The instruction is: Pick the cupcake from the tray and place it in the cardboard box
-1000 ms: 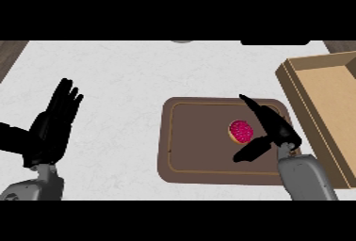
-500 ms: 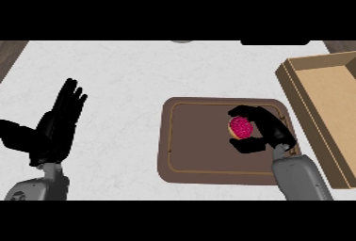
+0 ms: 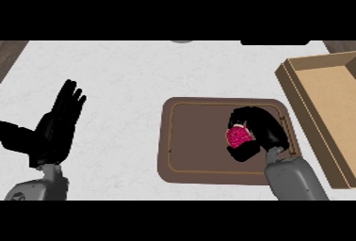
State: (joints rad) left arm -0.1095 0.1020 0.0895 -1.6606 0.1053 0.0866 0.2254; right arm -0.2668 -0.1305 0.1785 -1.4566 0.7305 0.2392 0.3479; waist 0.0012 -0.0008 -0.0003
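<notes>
One small pink-frosted cupcake [image 3: 240, 136], likely light and easily squashed, sits on the brown rectangular tray [image 3: 195, 141] with the right hand [image 3: 261, 132] curled round its sides, while the left hand [image 3: 55, 127] rests open.

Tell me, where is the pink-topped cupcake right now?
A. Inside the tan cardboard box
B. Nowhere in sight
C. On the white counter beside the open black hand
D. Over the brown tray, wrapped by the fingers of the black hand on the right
D: the pink-topped cupcake shows over the brown tray, with the right hand curled round it; it is not in the cardboard box.
</notes>
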